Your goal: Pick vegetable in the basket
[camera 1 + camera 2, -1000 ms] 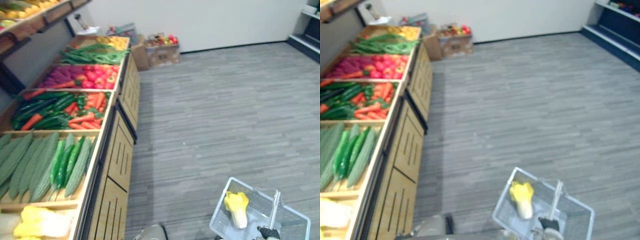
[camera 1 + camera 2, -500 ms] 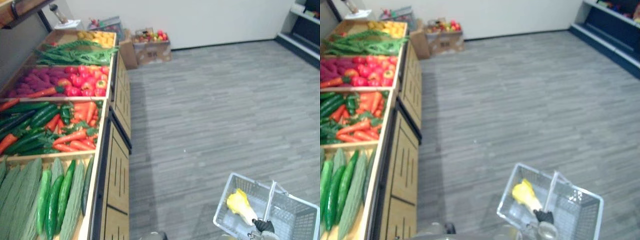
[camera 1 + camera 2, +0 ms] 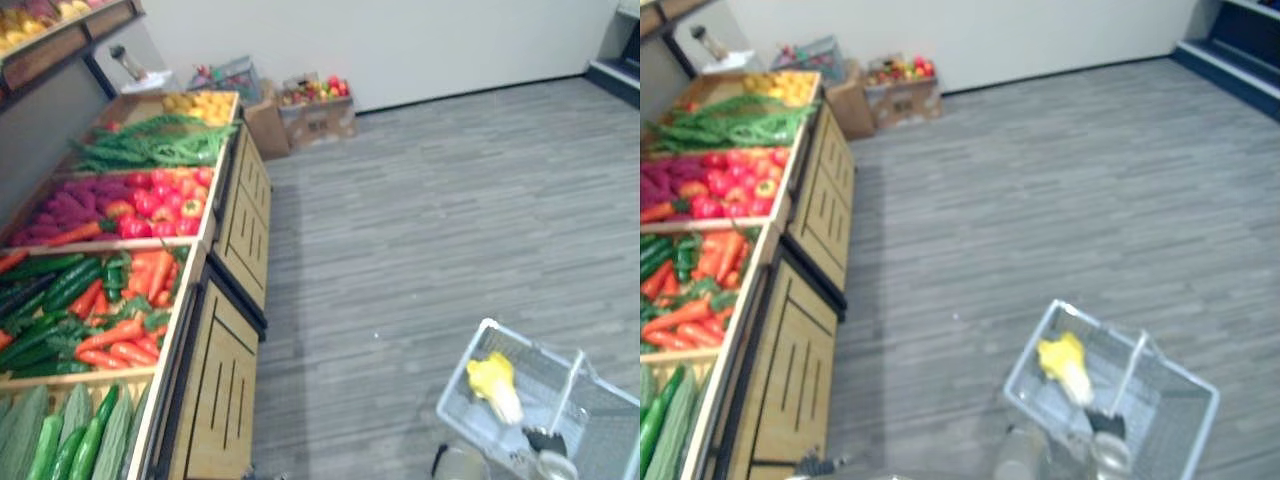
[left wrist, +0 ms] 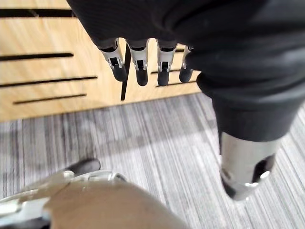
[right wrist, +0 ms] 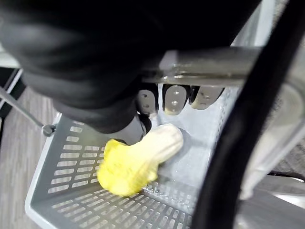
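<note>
**Yellow leafy vegetable with a white stalk [image 5: 136, 164] is lying in the basket**

The vegetable rests on the bottom of the grey plastic basket with slotted walls [image 5: 66, 162], right under the fingers of the right robot hand [image 5: 174, 99]. It lies on its side, with the yellow leaves at one end and the white stalk at the other. The right robot hand is curled round the basket's silver metal handle [image 5: 214, 64] and carries the basket.

The left robot hand [image 4: 138, 59] hangs down with its fingers straight and holds nothing. Just past its fingertips is the front of a light wooden stand [image 4: 47, 57].

I think the vegetable is light. The leaves look soft and could squash or tear, so they are not a good place to grab. The white stalk looks firmer but smooth, so it might slip. The best place to hold it seems to be round the middle, where the stalk meets the leaves, with a gentle squeeze. The left robot hand is the free one for that.
</note>
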